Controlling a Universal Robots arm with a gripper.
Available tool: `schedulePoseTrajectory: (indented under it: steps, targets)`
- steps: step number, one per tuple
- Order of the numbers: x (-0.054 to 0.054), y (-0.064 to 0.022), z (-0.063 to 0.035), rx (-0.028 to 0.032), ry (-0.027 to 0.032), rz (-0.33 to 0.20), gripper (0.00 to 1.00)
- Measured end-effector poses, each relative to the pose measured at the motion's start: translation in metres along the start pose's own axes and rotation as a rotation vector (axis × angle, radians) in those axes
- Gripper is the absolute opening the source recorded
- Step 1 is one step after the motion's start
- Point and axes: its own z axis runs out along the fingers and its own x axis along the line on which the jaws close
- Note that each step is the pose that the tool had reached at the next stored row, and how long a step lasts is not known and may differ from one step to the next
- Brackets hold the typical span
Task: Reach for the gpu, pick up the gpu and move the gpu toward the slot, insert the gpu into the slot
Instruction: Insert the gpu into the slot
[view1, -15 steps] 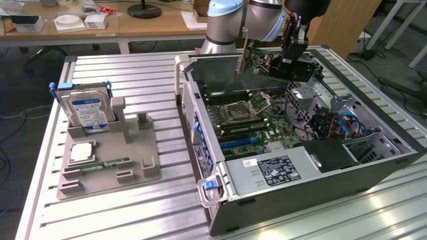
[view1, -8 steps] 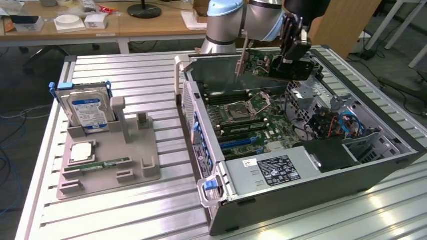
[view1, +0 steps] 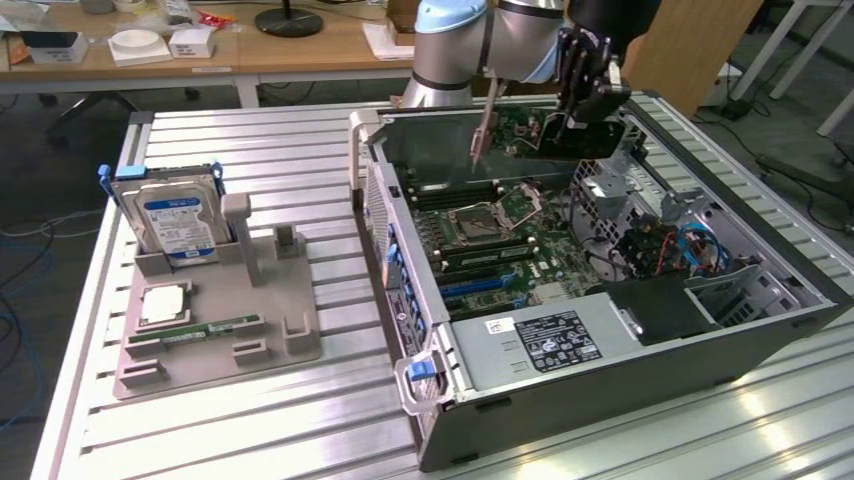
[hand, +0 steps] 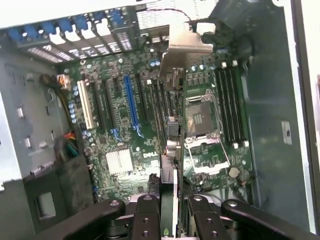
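Note:
My gripper hangs over the far end of the open computer case, shut on the gpu. The gpu is a thin dark card, held up in the air above the motherboard, with its silvery end bracket pointing down toward the exterior view's left. In the wrist view the gpu runs edge-on away from my gripper, ending in the bracket. The long blue slot lies to one side of the card, apart from it. The blue slots sit nearer the case's rear panel.
A grey fixture tray on the slatted table holds an upright blue-labelled hard drive and a green memory stick. The CPU socket, cables and the case walls surround the motherboard. A desk stands behind.

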Motion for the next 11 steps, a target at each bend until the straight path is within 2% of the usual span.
schedulePoseTrajectory:
  steps: [11]
  targets:
    - [0.0002,0.0001,0.0063,-0.0042,-0.0033,-0.196,0.26]
